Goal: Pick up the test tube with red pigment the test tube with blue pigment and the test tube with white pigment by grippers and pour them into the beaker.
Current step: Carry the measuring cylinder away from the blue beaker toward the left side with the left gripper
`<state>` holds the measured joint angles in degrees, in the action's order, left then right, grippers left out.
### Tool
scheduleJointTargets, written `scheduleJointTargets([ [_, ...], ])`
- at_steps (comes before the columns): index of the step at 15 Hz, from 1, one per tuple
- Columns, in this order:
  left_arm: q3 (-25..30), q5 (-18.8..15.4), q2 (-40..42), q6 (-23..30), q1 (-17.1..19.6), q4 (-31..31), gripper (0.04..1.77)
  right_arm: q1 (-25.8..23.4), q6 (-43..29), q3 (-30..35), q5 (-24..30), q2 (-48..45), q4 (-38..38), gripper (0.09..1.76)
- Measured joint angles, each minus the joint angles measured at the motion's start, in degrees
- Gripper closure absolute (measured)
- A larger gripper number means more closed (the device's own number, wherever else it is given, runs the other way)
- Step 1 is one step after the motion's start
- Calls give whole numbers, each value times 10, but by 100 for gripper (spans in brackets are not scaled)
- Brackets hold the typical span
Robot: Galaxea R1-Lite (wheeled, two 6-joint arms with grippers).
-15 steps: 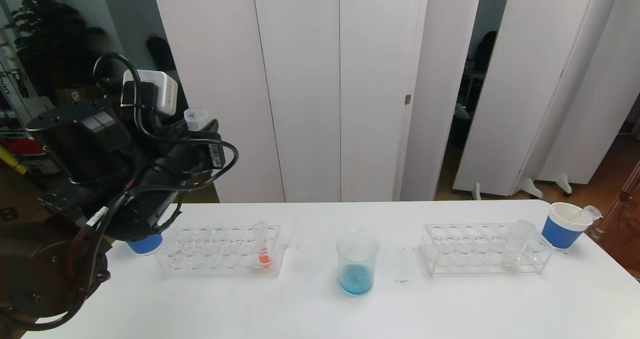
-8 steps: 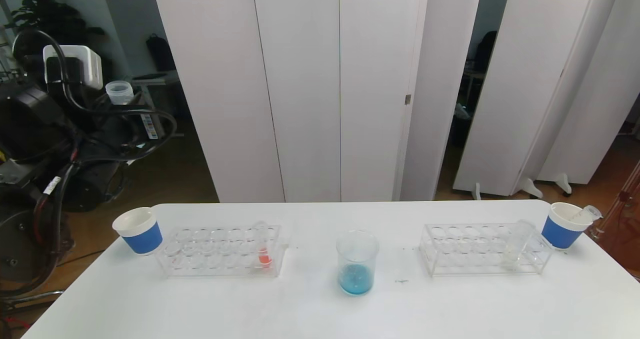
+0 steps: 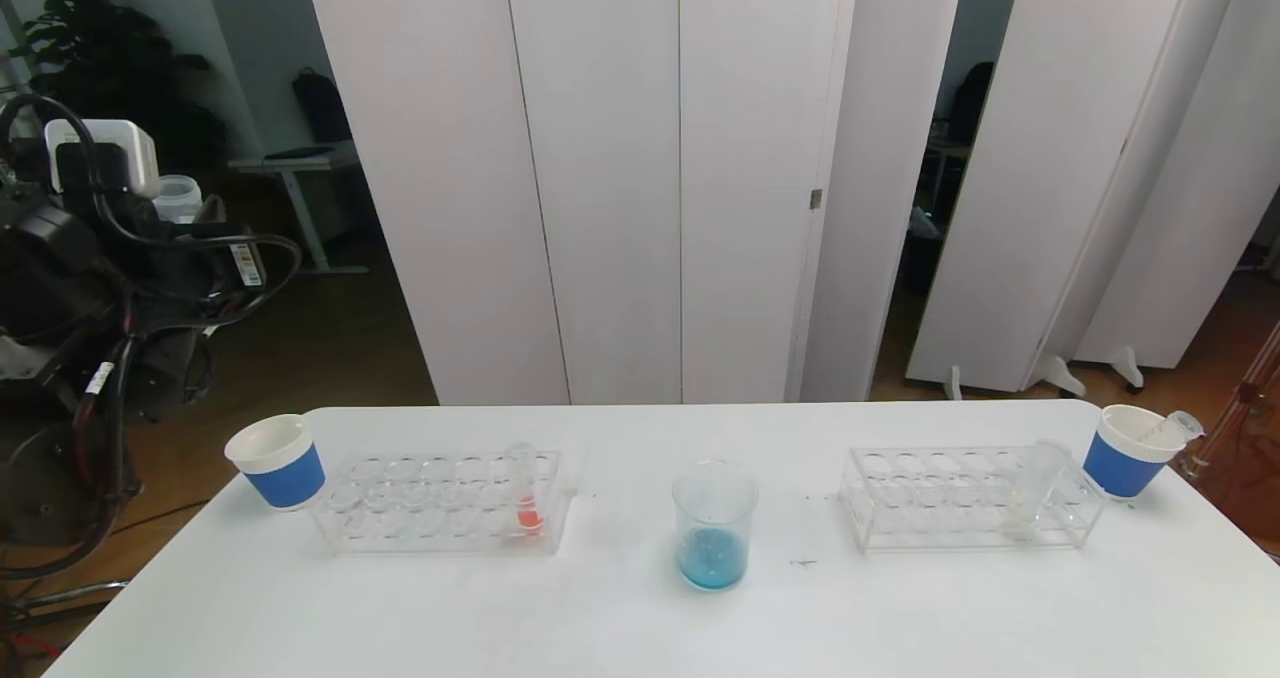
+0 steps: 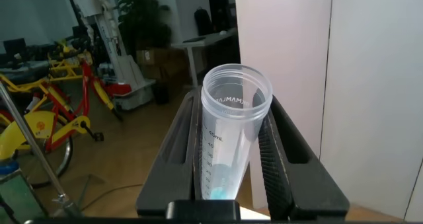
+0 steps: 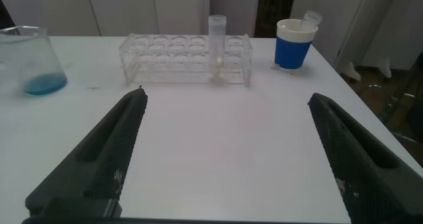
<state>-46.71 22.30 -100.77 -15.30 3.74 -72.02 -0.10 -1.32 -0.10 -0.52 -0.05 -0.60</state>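
My left gripper (image 4: pixel 232 108) is shut on the test tube with blue pigment (image 4: pixel 228 145), which stands upright with only a blue trace at its bottom. In the head view this tube (image 3: pixel 180 196) is held high, off the table's left end. The beaker (image 3: pixel 712 523) at the table's middle holds blue pigment. The test tube with red pigment (image 3: pixel 525 498) stands in the left rack (image 3: pixel 400 508). The test tube with white pigment (image 5: pixel 217 45) stands in the right rack (image 5: pixel 178 55). My right gripper (image 5: pixel 228 98) is open over bare table, near the right rack and out of the head view.
A blue-banded white cup (image 3: pixel 280 458) stands left of the left rack. Another cup (image 3: pixel 1130 448) at the far right holds an empty tube (image 3: pixel 1178 424). White folding screens stand behind the table (image 3: pixel 640 628).
My left arm has swung back to the left, away from the left rack and cup, carrying the tube off the table's edge. The right gripper has not changed.
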Motion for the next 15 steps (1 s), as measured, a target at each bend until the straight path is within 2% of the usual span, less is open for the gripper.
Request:
scheduleJointTargets([
  [5,20,-1,-60,7,26,-58,122,0,0,0,0,0,0,10],
  [8,33,-22,-98,30,45,-72,122,0,0,0,0,0,0,10],
  [15,53,-24,-159,48,60,-114,122,0,0,0,0,0,0,10],
])
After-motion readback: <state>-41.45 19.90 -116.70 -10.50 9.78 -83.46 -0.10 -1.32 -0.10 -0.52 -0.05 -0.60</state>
